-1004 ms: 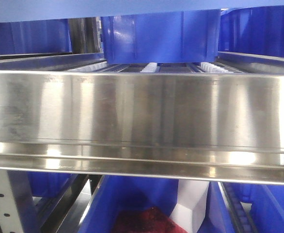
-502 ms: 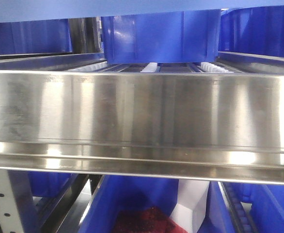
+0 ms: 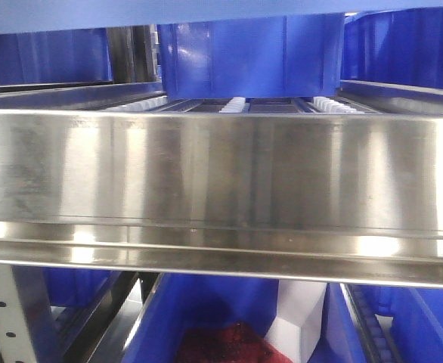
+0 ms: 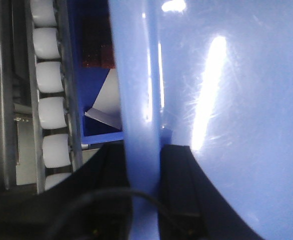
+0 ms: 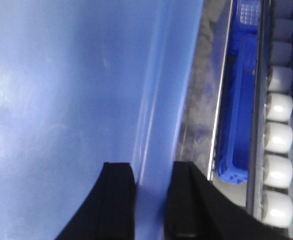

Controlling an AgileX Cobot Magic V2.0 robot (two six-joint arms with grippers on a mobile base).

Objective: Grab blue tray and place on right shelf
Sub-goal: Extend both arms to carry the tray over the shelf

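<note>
Nothing had visibly shifted since the frame half a second earlier. The right shelf [image 3: 221, 174] filled the middle of my front view, and the blue tray [image 3: 131, 11] was a pale band along the top edge, above the shelf's lip. A dark blue bin [image 3: 248, 57] sat at upper centre. In the wrist views I saw the left gripper [image 4: 142, 155] and the right gripper [image 5: 150, 172] each clamped narrowly on the tray's rim, near the white rollers [image 4: 49, 110].

We look at a shiny stainless-steel rack shelf [image 3: 221, 174] whose broad reflective front lip fills the front view. Rows of small white plastic rollers [image 3: 233, 104] run from near to far across its deck. A deep dark-blue plastic bin [image 3: 248, 57] sits on them at the far middle. A perforated grey metal upright [image 3: 2, 318] stands below the lip at near left.
</note>
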